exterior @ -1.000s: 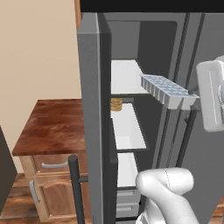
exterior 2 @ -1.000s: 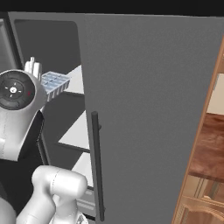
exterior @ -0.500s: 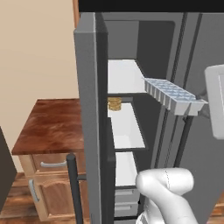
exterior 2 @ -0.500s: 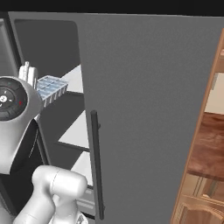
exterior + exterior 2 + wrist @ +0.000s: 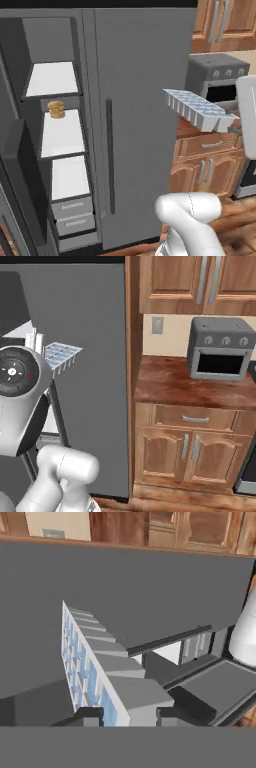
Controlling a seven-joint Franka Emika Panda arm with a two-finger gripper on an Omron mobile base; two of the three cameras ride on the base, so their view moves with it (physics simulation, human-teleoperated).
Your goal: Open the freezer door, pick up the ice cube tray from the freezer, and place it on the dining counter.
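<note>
- While the ice cube tray (image 5: 200, 109) hangs in the air right of the freezer (image 5: 60, 150), I see my gripper (image 5: 129, 716) clamped on its near end.
- The tray sits in front of the plain grey door (image 5: 140, 115).
- Round golden food (image 5: 56, 109) rests on a freezer shelf.
- A toaster oven (image 5: 222, 348) stands on the far wood counter (image 5: 190, 386).
</note>
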